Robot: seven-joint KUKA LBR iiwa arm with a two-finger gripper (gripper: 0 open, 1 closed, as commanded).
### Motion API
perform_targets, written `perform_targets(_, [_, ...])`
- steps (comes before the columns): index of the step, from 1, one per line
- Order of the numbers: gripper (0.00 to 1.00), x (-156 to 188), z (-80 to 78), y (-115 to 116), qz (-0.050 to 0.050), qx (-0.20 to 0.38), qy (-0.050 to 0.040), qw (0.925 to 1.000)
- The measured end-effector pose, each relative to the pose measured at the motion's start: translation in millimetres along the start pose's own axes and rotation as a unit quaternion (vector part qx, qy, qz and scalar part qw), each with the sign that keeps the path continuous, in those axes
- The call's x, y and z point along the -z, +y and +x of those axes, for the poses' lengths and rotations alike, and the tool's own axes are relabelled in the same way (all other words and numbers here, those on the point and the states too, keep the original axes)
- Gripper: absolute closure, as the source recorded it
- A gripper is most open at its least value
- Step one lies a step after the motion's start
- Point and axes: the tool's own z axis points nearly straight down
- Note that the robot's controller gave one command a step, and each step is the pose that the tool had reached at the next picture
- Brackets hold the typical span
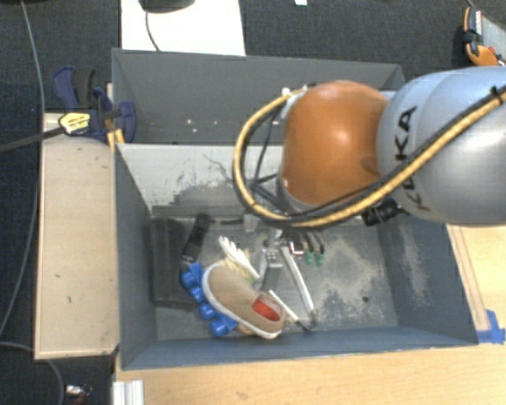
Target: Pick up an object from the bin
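My gripper (287, 305) hangs below the arm's orange cover, near the front middle of the bin. Its two thin fingers are spread open. The left fingertip (266, 290) stands at the opening of a beige, shoe-like thing (233, 292) with a red inside (267, 310). The right fingertip sits on the bin floor just right of that thing, so its right rim lies between the fingers. A white pronged piece (236, 254) lies against the beige thing's upper edge. A blue knobbly thing (201, 297) lies along its left side.
A black flat block (166, 260) lies at the left of the bin floor. A dark pen-like stick (193, 237) leans beside it. The bin floor to the right of the gripper is bare, scuffed metal. The arm covers the bin's back right.
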Motion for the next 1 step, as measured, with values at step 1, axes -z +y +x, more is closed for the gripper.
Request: perform_targets(1, [0.00,4.7,-1.6,-1.1,-0.001,-0.003,-0.0040,1.0000])
